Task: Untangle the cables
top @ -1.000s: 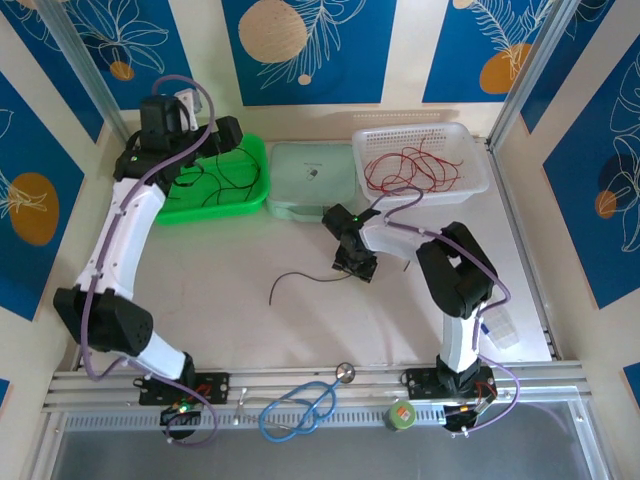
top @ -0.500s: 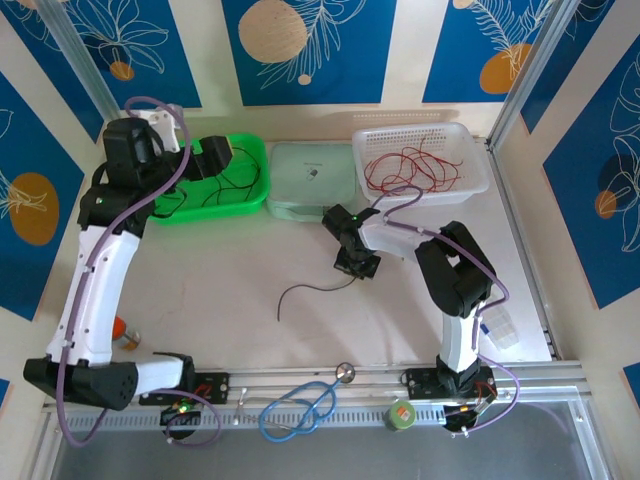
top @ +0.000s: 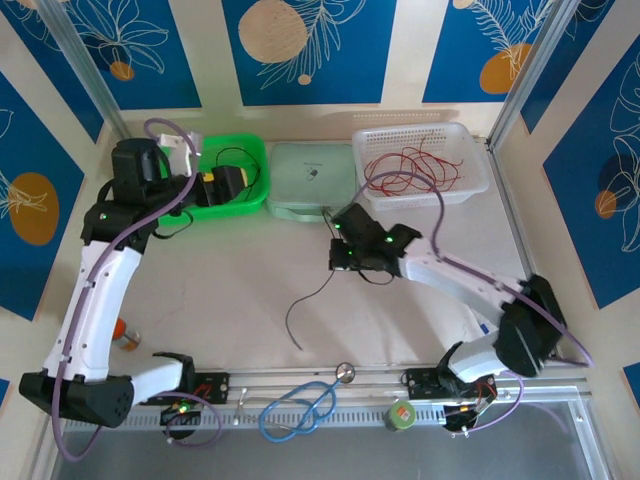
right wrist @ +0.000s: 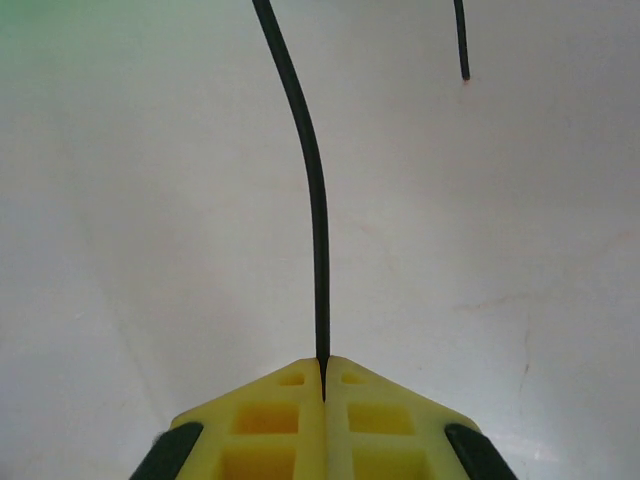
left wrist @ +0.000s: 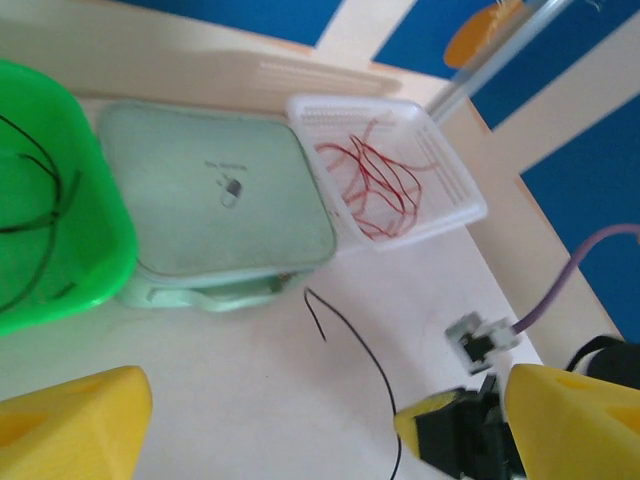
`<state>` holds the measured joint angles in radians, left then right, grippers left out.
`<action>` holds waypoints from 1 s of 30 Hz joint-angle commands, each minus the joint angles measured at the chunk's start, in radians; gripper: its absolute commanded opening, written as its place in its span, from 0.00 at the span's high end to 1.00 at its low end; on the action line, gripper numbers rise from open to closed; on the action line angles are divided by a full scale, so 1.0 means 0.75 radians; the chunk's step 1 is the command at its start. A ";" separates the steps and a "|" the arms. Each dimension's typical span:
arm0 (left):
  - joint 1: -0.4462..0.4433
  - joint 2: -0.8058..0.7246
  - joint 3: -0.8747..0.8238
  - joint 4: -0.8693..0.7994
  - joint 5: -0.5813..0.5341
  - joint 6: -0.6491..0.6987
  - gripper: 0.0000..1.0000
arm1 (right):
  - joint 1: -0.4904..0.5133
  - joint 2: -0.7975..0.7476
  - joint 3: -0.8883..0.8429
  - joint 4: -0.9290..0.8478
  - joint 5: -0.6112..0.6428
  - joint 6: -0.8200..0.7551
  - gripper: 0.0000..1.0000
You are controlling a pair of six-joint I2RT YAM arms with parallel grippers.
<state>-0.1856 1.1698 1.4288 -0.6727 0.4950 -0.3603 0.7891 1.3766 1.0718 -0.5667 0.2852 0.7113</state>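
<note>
We reached right arm out; black wire [right wrist: 320, 260] swung near-right on table. Right gripper [right wrist: 322, 385] pinched shut partway along it, length running straight ahead of jaws. Left gripper [top: 235, 184] wide open, empty, far left over green tray [top: 263, 165], well apart.

Nothing legible anywhere. Printed on the lid of the pale green box [left wrist: 215, 215]: a small dark emblem [left wrist: 230, 190] with a short line of faint lettering just above it, too blurred to make out from the left wrist view. Seen from the top view as no more than a tiny dark speck near the lid's middle. On top of the small round green container [top: 402, 415] by the near rail of the bench: a patch of orange and red, too small to tell whether lettering or picture.
</note>
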 commanded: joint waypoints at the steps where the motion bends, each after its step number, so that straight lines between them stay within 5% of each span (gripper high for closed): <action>1: -0.064 0.000 -0.034 0.020 0.129 0.010 0.10 | -0.002 -0.154 -0.094 0.143 -0.148 -0.309 1.00; 7: -0.274 0.069 -0.069 0.059 0.133 0.005 0.11 | -0.035 -0.267 -0.093 0.148 -0.319 -0.549 1.00; 14: -0.448 0.111 -0.167 0.213 0.056 -0.111 0.11 | -0.044 -0.271 -0.020 0.213 -0.315 -0.513 1.00; 30: -0.483 0.238 -0.212 0.344 -0.108 -0.241 0.06 | 0.057 -0.250 -0.021 0.414 -0.339 -0.391 1.00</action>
<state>-0.5400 1.3270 1.2701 -0.4751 0.4332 -0.5095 0.8139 1.1866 1.0416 -0.3191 0.0582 0.3931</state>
